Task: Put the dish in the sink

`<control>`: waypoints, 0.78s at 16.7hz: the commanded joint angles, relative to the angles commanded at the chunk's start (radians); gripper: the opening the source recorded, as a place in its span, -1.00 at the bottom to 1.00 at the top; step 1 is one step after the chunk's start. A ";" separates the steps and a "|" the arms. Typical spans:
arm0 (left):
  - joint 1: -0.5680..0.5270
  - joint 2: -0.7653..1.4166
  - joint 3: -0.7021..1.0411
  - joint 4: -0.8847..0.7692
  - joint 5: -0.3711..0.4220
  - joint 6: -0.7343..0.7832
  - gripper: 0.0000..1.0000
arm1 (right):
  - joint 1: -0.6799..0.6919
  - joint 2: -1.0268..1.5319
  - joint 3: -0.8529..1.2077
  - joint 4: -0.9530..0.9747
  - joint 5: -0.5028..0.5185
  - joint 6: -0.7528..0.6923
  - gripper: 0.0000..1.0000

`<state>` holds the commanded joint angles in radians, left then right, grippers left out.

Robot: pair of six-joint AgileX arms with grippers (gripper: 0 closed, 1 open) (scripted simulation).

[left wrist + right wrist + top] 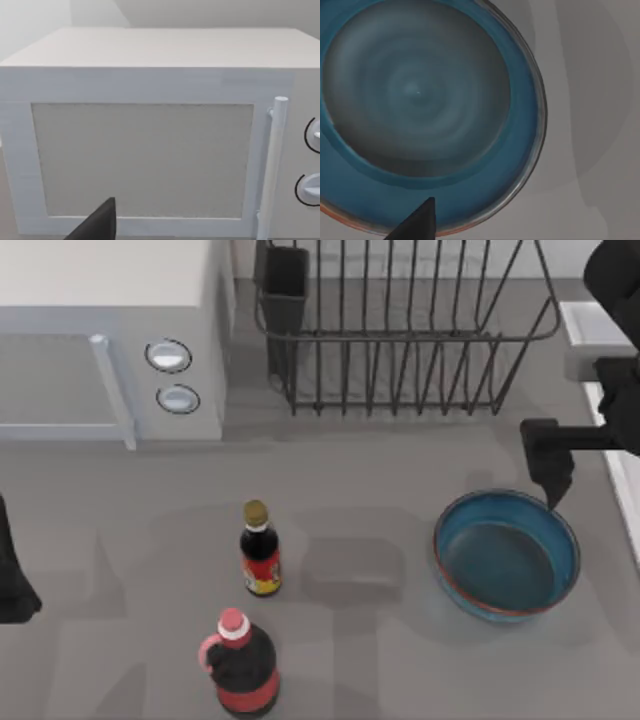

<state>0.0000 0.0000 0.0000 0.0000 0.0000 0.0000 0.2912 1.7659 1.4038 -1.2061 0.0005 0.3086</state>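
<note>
**Blue dish still on the table, right gripper poised at its far rim**

Blue and empty, the dish [507,556] sits on the grey table [380,480] toward the right side in the top view, with nothing in its teal inside. My right gripper [550,465] hangs just above the dish's far rim, near the sink [603,340], whose pale rim runs along the right edge; what the basin holds I cannot make out. I cannot tell how far the right gripper's fingers are spread. The wire dish rack [400,330] stands empty at the back, apart from a dark cup-shaped holder at its left end. Two bottles, a soy sauce bottle [259,550] and a red-capped jug [240,665], stand well apart from the dish. My left arm is parked at the left edge.

In the left wrist view, a white microwave [150,150] with its door closed faces the camera; one dark fingertip [100,222] pokes in, and I cannot tell that gripper's state.

In the right wrist view, the dish [420,100] lies directly below, with one fingertip [420,220] over its rim. I judge the risk to be a thin rim pinch: the shallow bowl could tip or slip out, or strike the sink's raised rim during the carry.
</note>
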 joint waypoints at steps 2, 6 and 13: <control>0.000 0.000 0.000 0.000 0.000 0.000 1.00 | 0.001 0.005 -0.014 0.016 0.000 -0.001 1.00; 0.000 0.000 0.000 0.000 0.000 0.000 1.00 | 0.004 0.050 -0.118 0.168 0.000 0.001 1.00; 0.000 0.000 0.000 0.000 0.000 0.000 1.00 | 0.008 0.121 -0.264 0.383 0.001 0.006 1.00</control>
<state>0.0000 0.0000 0.0000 0.0000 0.0000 0.0000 0.2995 1.8869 1.1395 -0.8235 0.0011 0.3145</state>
